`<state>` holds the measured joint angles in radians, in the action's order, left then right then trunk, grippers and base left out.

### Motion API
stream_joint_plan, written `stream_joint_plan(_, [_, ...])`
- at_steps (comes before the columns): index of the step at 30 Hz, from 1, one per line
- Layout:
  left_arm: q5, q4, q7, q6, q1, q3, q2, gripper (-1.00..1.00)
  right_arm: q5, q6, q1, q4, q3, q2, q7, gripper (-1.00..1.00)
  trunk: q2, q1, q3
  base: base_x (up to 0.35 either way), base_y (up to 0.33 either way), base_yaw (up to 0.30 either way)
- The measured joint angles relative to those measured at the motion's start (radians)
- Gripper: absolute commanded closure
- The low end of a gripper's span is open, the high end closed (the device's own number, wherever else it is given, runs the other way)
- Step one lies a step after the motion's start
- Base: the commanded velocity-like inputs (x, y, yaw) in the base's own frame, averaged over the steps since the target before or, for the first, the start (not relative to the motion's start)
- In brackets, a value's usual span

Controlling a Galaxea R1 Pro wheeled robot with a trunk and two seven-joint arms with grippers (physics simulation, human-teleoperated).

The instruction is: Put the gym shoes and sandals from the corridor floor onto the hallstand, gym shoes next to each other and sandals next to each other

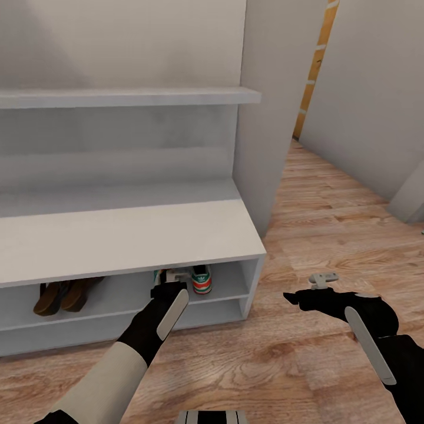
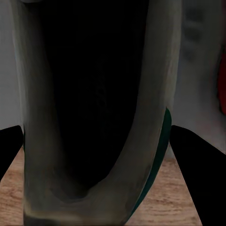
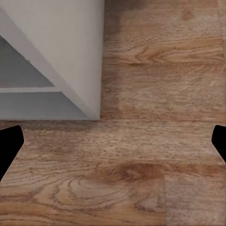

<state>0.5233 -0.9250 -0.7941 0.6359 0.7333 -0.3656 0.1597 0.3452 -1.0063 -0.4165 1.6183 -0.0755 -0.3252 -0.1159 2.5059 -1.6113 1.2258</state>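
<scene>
The hallstand [image 1: 118, 238] stands against the wall as a long, low white unit with a flat top and two open shelf levels, and a white floating shelf [image 1: 129, 97] hangs on the wall above it. On the upper shelf level, toward the left, the two sandals [image 1: 63, 294] lie side by side, touching or nearly so, their brown straps and tan footbeds showing under the top board. Further right on the same level sit the two gym shoes: one gym shoe [image 1: 201, 278] stands with its red-orange heel and green-edged sole facing outward, and the second gym shoe [image 1: 168, 277] is just beside it, partly hidden by the left claw [image 1: 169, 288]. That claw reaches into the shelf opening at this second shoe. In the left wrist view the shoe's dark inner opening and pale rim [image 2: 94, 117] sit between the two black fingers [image 2: 197, 160], with a green sole edge along one side, so the left claw appears closed on this shoe, which rests at the shelf. The right claw [image 1: 294, 298] hovers over the corridor floor [image 1: 330, 224], to the right of the hallstand and apart from it. In the right wrist view its fingertips [image 3: 9, 146] stand wide apart at the picture's edges with bare wood planks between them, so it is open and holds nothing; the hallstand's white end corner [image 3: 70, 56] shows beyond.
</scene>
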Motion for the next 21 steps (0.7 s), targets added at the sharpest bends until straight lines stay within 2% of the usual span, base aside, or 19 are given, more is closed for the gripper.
stream_joint_plan(13, [-0.001, 0.001, 0.001, -0.001, 0.000, -0.001, 0.000, 1.00, 0.000, 0.000, 0.001, 0.000, -0.001, 0.000, 0.000, -1.00, 0.000, 0.000, 0.000, 0.037, 0.000, 0.000])
stream_joint_plan(21, [-0.001, 0.002, 0.002, -0.001, -0.002, -0.001, -0.001, 1.00, 0.000, 0.000, 0.001, 0.000, -0.001, 0.000, 0.000, -1.00, 0.000, 0.000, 0.000, 0.111, 0.000, 0.000])
